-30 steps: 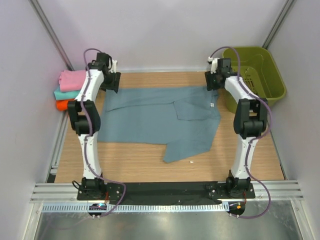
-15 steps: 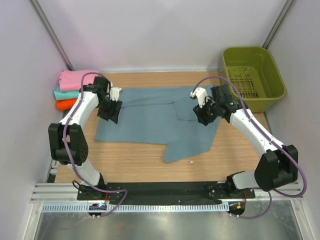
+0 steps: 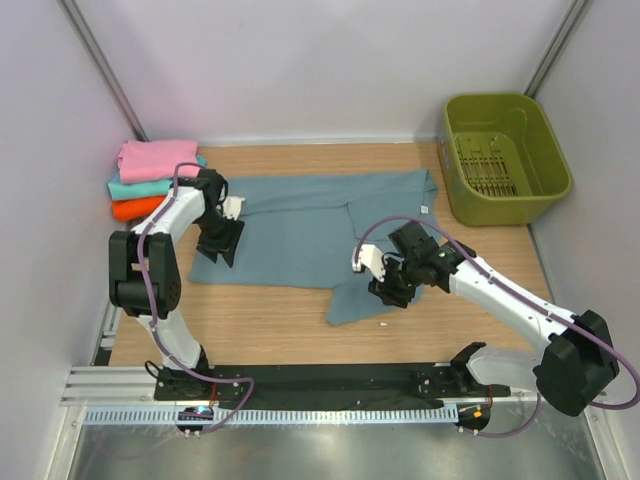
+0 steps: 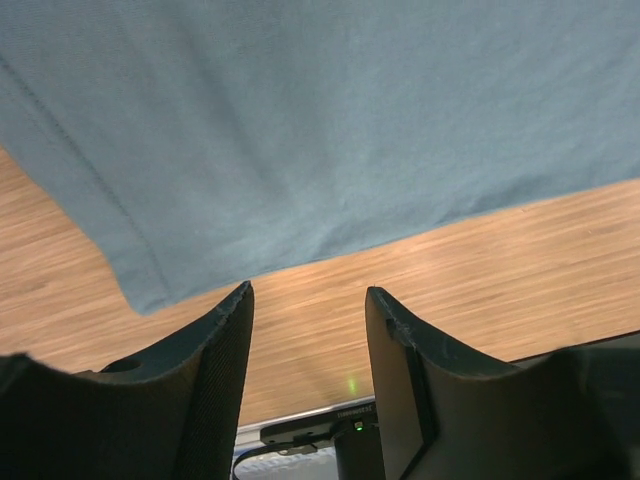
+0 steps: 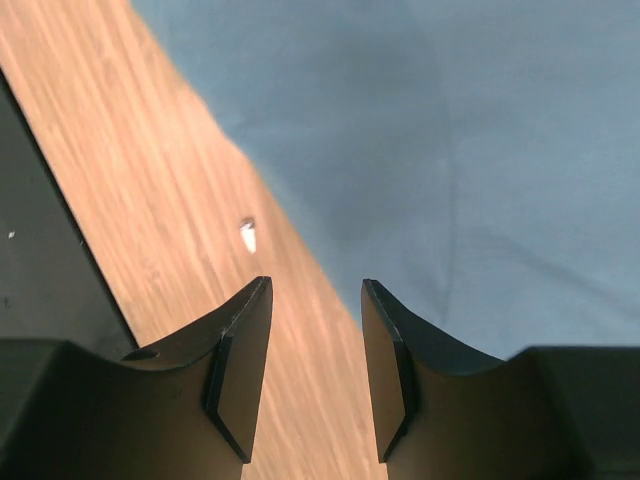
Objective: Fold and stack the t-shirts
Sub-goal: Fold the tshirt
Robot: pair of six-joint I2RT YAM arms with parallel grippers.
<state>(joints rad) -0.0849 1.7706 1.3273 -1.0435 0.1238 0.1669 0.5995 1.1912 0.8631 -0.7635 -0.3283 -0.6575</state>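
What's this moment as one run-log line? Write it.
left claw: open, empty, at blue-grey t-shirt near-left corner | right claw: open, empty, at its near flap edge | folded stack: far left

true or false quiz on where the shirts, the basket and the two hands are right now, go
1. The blue-grey t-shirt lies on the table. True.
2. A t-shirt is in the green basket. False: no shirt is in it.
3. The pink t-shirt lies on top of the teal t-shirt and orange t-shirt. True.
4. Both hands clamp the blue-grey t-shirt. False: the left hand and right hand are open at its edges, holding nothing.
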